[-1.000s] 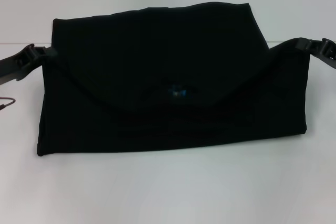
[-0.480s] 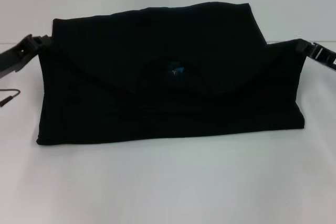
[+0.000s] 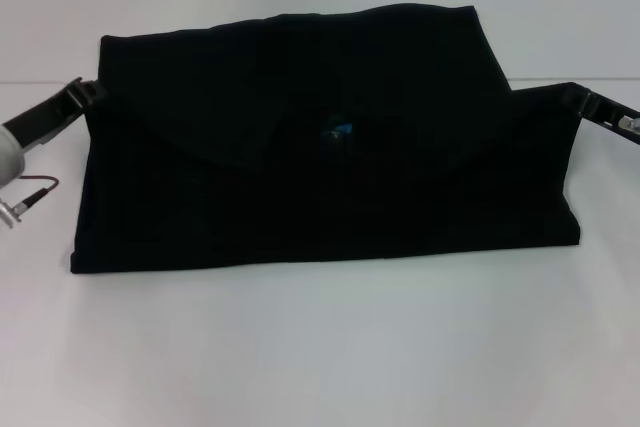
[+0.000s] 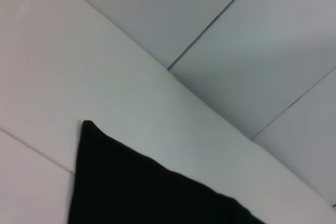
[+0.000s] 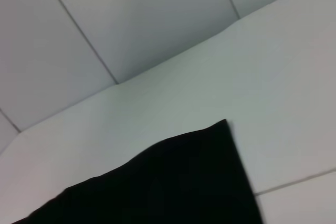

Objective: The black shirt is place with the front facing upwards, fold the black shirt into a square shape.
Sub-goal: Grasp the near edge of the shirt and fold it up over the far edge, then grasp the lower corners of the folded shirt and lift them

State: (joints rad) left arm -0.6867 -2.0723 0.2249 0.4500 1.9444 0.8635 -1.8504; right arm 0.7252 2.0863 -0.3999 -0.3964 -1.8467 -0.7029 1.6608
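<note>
The black shirt (image 3: 320, 187) lies as a wide folded band on the white table (image 3: 320, 347), its small blue neck label (image 3: 338, 132) facing up near the middle. My left gripper (image 3: 80, 92) holds the shirt's left corner just above the table. My right gripper (image 3: 588, 100) holds the right corner the same way. The cloth edge between them sags in a shallow curve over the layer beneath. A black corner of the shirt (image 4: 131, 187) shows in the left wrist view, and another corner of the shirt (image 5: 173, 182) shows in the right wrist view. The chest lettering is hidden.
A thin cable (image 3: 30, 192) hangs from the left arm near the table's left edge. Grey wall panels (image 4: 252, 40) rise behind the table. Bare white tabletop lies in front of the shirt.
Both grippers have carried the lifted cloth edge away from me. The neck label has moved toward the far side. More of the left arm's pale wrist now shows.
</note>
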